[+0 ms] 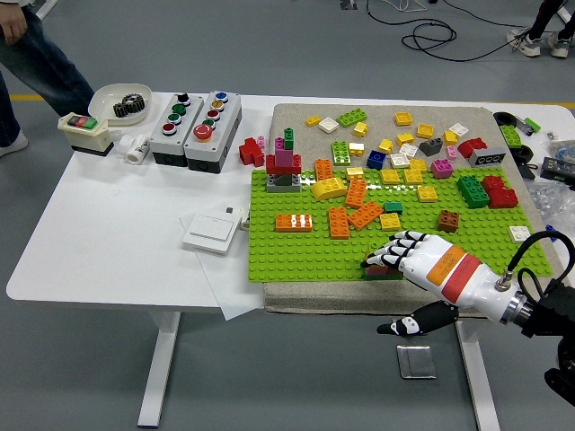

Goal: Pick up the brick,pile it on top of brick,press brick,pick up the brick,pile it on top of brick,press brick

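The white robot right hand with black-tipped fingers (406, 253) is laid flat, fingers stretched out together, on a small stack of coloured plastic bricks (382, 268) seated at the near edge of the green studded baseplate (296, 251); nothing is gripped

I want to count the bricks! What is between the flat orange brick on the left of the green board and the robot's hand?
In the head view, another orange brick and bare green baseplate studs lie between the flat orange brick and the right hand.
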`<state>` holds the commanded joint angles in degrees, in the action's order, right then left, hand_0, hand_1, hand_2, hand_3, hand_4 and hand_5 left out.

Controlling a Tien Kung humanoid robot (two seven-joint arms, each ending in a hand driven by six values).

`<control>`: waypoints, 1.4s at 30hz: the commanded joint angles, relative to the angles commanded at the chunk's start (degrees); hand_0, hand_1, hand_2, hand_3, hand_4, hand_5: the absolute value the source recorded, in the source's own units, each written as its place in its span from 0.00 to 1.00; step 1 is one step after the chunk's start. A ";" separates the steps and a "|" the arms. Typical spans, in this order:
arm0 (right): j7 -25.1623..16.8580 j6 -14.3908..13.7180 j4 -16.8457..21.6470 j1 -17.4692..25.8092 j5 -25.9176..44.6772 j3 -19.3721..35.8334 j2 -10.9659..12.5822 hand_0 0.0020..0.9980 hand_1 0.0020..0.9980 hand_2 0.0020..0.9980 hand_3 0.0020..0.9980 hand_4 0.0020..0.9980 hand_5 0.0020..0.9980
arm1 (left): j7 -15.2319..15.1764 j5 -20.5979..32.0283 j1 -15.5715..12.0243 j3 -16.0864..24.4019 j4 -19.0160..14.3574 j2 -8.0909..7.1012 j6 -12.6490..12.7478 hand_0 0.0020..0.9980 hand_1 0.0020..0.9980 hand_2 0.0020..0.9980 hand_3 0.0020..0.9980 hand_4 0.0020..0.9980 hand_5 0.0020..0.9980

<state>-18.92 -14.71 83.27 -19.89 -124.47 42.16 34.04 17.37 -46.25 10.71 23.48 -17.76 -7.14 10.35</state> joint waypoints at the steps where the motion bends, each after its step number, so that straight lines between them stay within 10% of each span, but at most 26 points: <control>1: 0.00 0.00 -0.03 0.00 -0.01 -0.02 -0.01 0.83 0.74 0.79 0.81 1.00 0.76 | 0.00 0.01 0.00 0.00 0.00 0.00 0.00 0.68 0.73 0.74 0.60 0.69 0.66; 42: -0.70 -1.55 1.17 1.93 1.24 6.37 0.44 0.80 0.71 0.76 0.78 1.00 0.76 | 0.27 -1.03 -0.38 0.48 -0.04 -0.06 -0.23 0.68 0.72 0.74 0.60 0.69 0.66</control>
<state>-19.61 -16.26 84.45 -17.96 -123.23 48.53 34.47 17.65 -47.28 10.33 23.96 -17.80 -7.20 10.12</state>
